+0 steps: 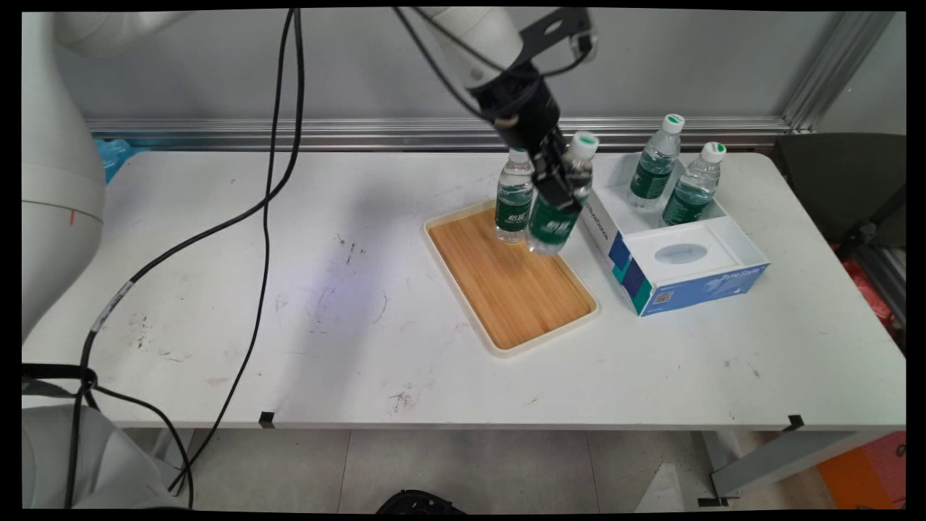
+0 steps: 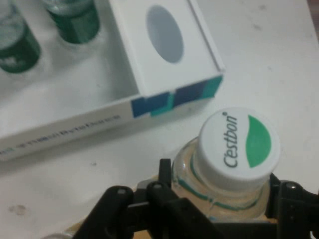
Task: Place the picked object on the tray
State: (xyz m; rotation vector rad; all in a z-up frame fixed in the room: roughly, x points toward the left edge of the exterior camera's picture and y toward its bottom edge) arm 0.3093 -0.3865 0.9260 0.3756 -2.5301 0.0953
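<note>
Black two-finger gripper point(image 1: 557, 194) closed around a tilted water bottle point(image 1: 555, 217) with green label, clamped just below its white cap point(image 2: 238, 148), base raised just above the far right corner of the wooden tray point(image 1: 510, 286). Cap lettered "C'estbon" with a green leaf mark, seen from above between the fingers point(image 2: 162, 191) in the hand view. Second bottle point(image 1: 514, 197) upright on the tray's far end, just beside the held one. White-and-blue box point(image 1: 680, 278) immediately right of the tray, open-topped, with an oval hole point(image 2: 164, 34) in its near insert. Two further bottles, point(image 1: 655, 165) and point(image 1: 693, 187), upright inside the box's far section, well right of the tray. White table point(image 1: 289, 304) beneath the tray; black cables point(image 1: 271, 181) hanging left of it.
</note>
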